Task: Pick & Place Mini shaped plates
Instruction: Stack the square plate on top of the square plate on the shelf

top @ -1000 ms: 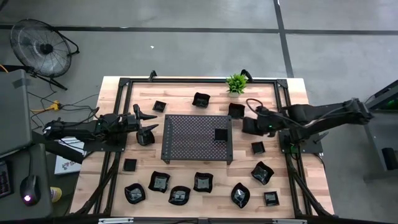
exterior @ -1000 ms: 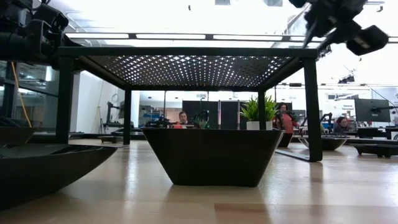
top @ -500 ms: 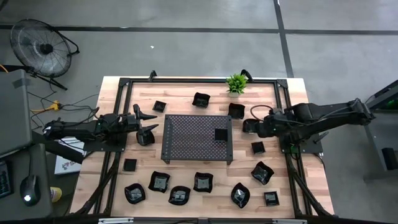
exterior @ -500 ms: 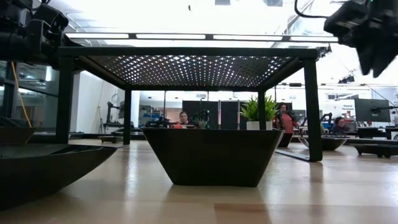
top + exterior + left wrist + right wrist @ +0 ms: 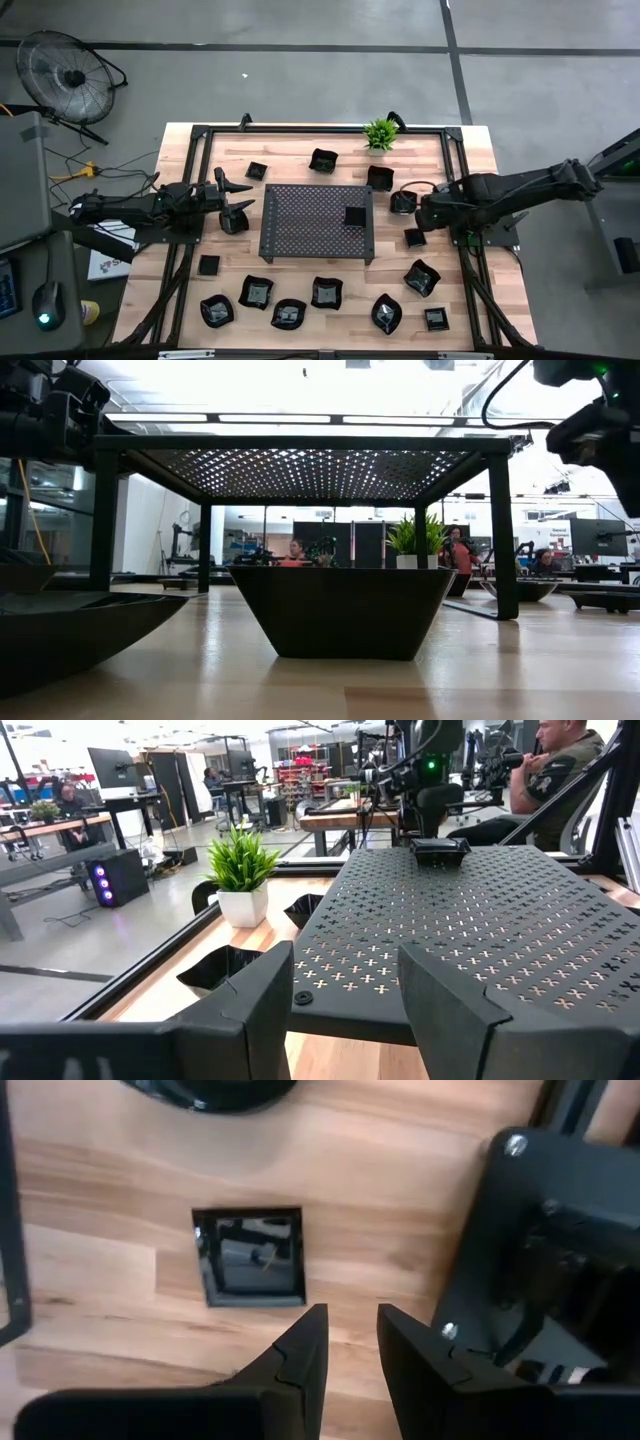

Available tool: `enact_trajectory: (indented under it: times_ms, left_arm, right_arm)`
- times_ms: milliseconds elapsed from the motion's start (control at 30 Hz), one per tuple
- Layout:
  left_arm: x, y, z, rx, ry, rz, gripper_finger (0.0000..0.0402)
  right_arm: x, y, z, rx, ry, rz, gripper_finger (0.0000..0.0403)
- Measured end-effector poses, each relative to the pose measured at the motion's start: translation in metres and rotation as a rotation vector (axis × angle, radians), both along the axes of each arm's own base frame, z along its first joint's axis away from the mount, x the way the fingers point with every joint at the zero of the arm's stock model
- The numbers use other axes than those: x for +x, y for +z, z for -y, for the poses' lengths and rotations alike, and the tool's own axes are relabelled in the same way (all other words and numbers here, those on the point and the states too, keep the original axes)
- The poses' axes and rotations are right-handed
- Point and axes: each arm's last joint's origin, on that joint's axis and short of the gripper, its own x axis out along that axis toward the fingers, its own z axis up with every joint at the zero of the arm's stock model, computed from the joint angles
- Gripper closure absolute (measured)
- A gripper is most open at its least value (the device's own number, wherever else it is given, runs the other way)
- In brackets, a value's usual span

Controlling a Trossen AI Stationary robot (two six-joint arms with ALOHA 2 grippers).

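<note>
Small glossy black square plate (image 5: pixel 250 1256) lies flat on the wooden table (image 5: pixel 90 1295) right of the perforated tray (image 5: pixel 310 220); my right gripper (image 5: pixel 348 1342) hovers above it, jaws narrowly apart and empty, so next I descend and clamp one rim.

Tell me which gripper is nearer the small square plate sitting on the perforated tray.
Right. The right gripper hovers just off the tray's right edge, near the square plate; the left gripper waits beyond the tray's opposite side.

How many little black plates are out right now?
At least 14 plates: one on the tray, three beyond it toward the plant, two to its right, one front-left, seven along the front. The right arm may hide another.
</note>
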Motion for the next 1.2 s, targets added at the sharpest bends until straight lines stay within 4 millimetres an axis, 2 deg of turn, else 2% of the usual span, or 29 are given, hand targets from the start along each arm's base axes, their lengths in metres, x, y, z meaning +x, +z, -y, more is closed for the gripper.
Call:
enact_trajectory:
  times_ms: [233,533,1000,1200]
  left_arm:
    - [0.0,0.0,0.0,0.0,0.0,0.0,0.0225]
    - [0.0,0.0,0.0,0.0,0.0,0.0,0.0225]
    - [0.0,0.0,0.0,0.0,0.0,0.0,0.0225]
    - [0.0,0.0,0.0,0.0,0.0,0.0,0.0225]
  right_arm:
    - [0.006,-0.003,-0.001,0.008,0.024,-0.006,0.0318]
    - [0.027,-0.003,-0.005,0.064,0.035,0.141,0.0318]
    - [0.067,-0.036,-0.011,0.118,0.032,0.043,0.0317]
    - [0.078,-0.052,-0.014,0.128,0.065,-0.006,0.0295]
